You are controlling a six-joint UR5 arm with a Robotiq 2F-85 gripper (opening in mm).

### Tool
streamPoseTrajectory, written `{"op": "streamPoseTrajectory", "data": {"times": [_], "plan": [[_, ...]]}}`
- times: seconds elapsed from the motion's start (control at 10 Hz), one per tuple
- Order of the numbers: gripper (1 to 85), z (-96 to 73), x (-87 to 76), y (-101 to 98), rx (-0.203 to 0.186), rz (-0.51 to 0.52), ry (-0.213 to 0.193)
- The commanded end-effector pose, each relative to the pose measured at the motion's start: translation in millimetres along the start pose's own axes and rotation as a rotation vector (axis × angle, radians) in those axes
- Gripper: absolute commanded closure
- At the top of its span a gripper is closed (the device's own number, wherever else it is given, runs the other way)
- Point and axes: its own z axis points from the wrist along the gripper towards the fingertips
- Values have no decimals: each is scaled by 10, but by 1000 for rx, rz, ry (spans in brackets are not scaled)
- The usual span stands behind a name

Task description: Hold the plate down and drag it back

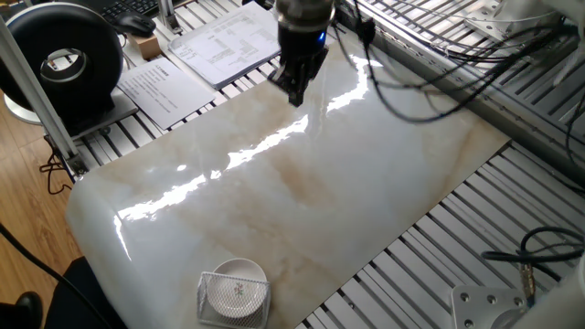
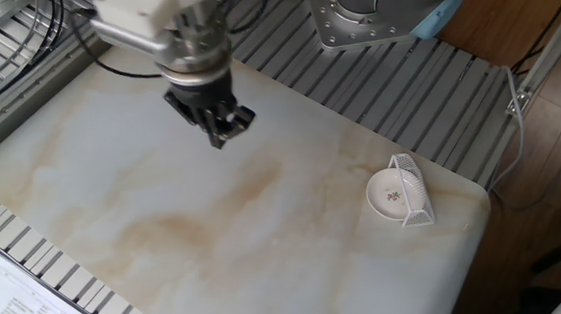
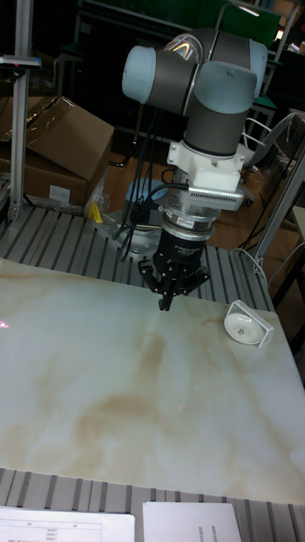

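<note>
- we count one plate (image 2: 391,195), white, near the table corner
- one wire basket (image 2: 415,191) standing right against it
- one marble table (image 2: 166,226)
- one gripper (image 2: 226,129) on one arm (image 3: 199,80)
- two printed paper sheets (image 1: 196,57) off the table's edge
- one cardboard box (image 3: 59,152)
</note>
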Motion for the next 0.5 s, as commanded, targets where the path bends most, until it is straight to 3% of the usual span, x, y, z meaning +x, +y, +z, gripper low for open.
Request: {"op": "streamPoseTrajectory", "data": {"times": [0.0, 0.1, 0.2, 0.4], "plan": [[713, 65, 58, 146, -21, -123, -1], [707, 58, 135, 260, -67, -134, 26], [627, 90, 203, 433, -108, -113, 20], [533, 255, 328, 789, -133, -13, -18]]}}
